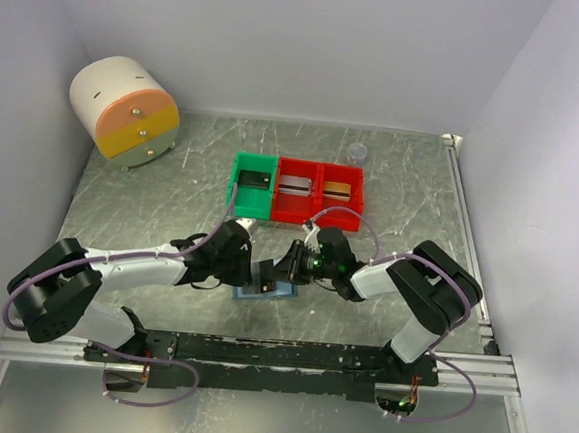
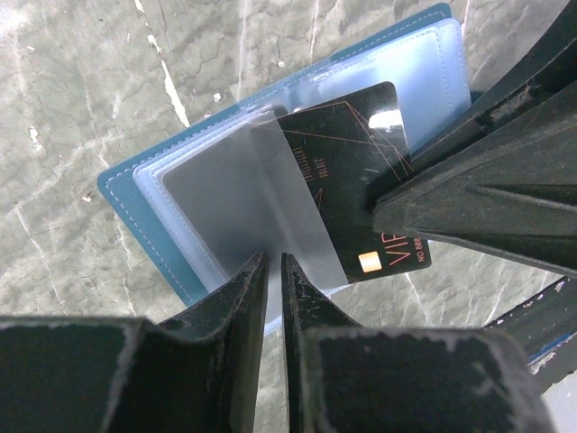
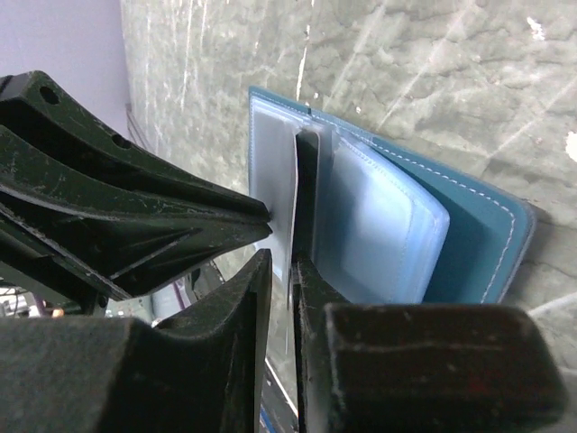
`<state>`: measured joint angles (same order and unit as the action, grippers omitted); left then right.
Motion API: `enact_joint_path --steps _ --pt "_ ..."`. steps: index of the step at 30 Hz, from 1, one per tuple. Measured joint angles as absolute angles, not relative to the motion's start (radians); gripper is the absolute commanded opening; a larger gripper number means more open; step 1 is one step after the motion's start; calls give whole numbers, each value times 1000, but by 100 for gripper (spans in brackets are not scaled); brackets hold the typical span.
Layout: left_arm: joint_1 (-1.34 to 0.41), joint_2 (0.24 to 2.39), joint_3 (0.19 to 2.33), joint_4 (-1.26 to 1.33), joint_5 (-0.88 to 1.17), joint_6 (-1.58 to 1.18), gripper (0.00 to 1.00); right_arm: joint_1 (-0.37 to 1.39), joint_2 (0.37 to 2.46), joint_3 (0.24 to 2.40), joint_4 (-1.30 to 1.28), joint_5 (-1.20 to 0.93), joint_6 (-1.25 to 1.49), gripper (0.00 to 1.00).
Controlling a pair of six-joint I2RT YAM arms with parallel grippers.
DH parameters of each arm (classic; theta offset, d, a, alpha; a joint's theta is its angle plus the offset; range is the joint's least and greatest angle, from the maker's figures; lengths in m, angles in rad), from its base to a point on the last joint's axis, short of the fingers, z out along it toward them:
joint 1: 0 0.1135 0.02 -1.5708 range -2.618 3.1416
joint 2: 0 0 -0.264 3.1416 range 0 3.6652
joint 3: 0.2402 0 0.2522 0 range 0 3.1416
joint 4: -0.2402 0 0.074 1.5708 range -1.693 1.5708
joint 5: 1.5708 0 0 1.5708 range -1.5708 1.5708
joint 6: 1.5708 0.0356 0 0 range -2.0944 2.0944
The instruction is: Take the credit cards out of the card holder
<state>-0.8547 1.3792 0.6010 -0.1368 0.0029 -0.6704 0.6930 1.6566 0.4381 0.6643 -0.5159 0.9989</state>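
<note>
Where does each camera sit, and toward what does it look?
Top external: above and behind the arms, looking down on the table; both arms show, left gripper and right gripper meeting at the card holder.
Left wrist: on the left arm, looking past its own fingers at the open card holder and dark card.
Right wrist: on the right arm, looking past its own fingers at the card holder from the opposite side.
Shared: both wrist views show the card holder and the other arm's gripper.
</note>
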Motion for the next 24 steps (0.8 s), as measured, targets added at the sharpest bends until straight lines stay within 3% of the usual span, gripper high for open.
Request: enact_joint_path --steps 6,19,21,24 --pt "-855 1374 601 -144 2 -671 23 702 1674 435 704 -494 1033 0" --pt "-860 1237 573 -182 -60 -671 30 704 1418 443 479 -348 894 0" --pt "-860 1205 573 -196 -76 -670 41 704 1394 443 460 -339 874 0" --pt "-861 1152 582 -242 -119 -670 70 704 1353 440 458 -324 850 0"
